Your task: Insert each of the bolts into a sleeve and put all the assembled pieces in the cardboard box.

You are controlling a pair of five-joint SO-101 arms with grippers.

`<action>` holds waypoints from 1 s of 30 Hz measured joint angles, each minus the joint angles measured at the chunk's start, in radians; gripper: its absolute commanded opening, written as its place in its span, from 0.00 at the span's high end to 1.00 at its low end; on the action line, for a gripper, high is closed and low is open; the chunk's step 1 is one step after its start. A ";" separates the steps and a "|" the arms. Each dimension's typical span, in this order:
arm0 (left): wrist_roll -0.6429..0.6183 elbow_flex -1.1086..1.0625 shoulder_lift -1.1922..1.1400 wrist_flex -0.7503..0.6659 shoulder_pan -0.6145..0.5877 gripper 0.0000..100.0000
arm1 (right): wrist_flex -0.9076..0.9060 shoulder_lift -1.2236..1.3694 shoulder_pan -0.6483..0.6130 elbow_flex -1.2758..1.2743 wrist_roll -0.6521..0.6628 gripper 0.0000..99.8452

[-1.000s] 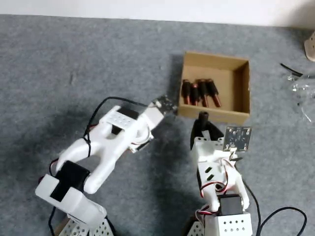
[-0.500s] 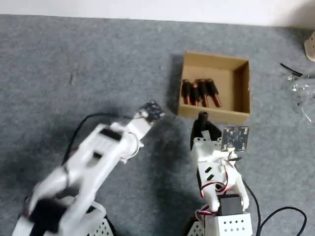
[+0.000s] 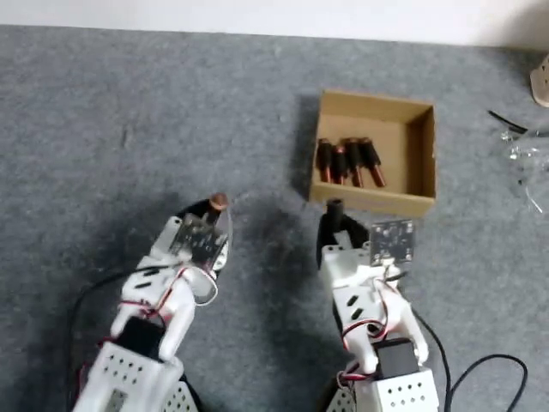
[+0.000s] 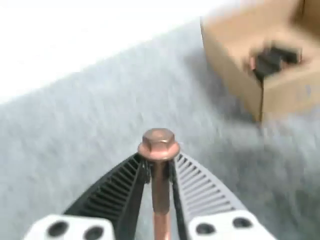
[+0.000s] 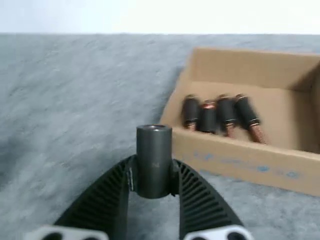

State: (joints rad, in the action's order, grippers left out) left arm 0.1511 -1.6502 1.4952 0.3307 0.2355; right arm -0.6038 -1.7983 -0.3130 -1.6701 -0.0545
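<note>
The left arm has drawn back from the near-left corner of the cardboard box (image 3: 374, 200). The left gripper (image 3: 217, 206) now sits well to the box's left and nearer the robot's bases. It is clamped on a copper bolt (image 4: 158, 146), held by the shank with the hex head out past the fingertips. The right gripper (image 3: 334, 215) has edged leftward and sits just short of the box's near wall. It pinches a dark sleeve (image 5: 153, 155) between its ribbed fingers, the open end pointing outward. Four assembled pieces (image 3: 350, 163) lie side by side in the box's left half. Grey carpet (image 3: 129, 103) covers the table.
</note>
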 measured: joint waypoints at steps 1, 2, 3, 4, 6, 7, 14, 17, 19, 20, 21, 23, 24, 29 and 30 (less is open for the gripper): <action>-0.002 -0.023 0.063 -0.015 0.000 0.99 | -0.008 0.000 -0.029 0.000 0.000 1.00; -0.003 -0.028 0.121 -0.031 0.002 0.99 | -0.012 0.000 -0.055 0.000 0.000 1.00; 0.002 -0.029 0.186 -0.048 0.002 0.99 | -0.014 0.000 -0.072 0.000 0.000 1.00; 0.002 -0.026 0.242 -0.058 0.000 0.99 | -0.014 0.000 -0.083 0.000 0.000 1.00; 0.002 -0.023 0.293 -0.074 -0.002 0.99 | -0.014 0.000 -0.089 0.000 0.000 0.99; 0.002 -0.021 0.298 -0.086 -0.002 0.99 | -0.014 0.000 -0.089 0.000 0.000 0.99; 0.002 -0.020 0.298 -0.152 0.003 0.99 | -0.015 0.000 -0.176 0.000 0.000 0.99; -0.032 -0.012 0.298 -0.152 0.000 0.99 | -0.054 0.000 -0.230 0.000 0.000 0.99; -0.121 -0.008 0.298 -0.152 0.000 0.99 | -0.054 0.000 -0.255 0.000 0.000 0.99; -0.184 0.005 0.298 -0.152 0.002 0.99 | -0.052 0.000 -0.259 0.000 0.000 0.99; -0.256 0.020 0.298 -0.152 0.002 0.99 | -0.038 0.000 -0.261 0.000 0.000 0.99; -0.416 0.052 0.298 -0.152 0.003 0.99 | 0.005 0.000 -0.261 0.000 0.000 0.99; -0.480 0.063 0.298 -0.152 0.003 0.99 | 0.025 0.000 -0.261 0.000 0.000 0.99; -0.580 0.077 0.298 -0.152 0.071 0.99 | 0.071 0.000 -0.299 0.000 0.025 0.99; -0.583 0.077 0.298 -0.152 0.091 0.99 | 0.074 0.000 -0.318 0.000 0.058 0.99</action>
State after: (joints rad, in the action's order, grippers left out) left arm -0.4319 -1.5735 1.7929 0.1788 0.3261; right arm -0.5301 -1.7983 -0.6306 -1.6701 0.0038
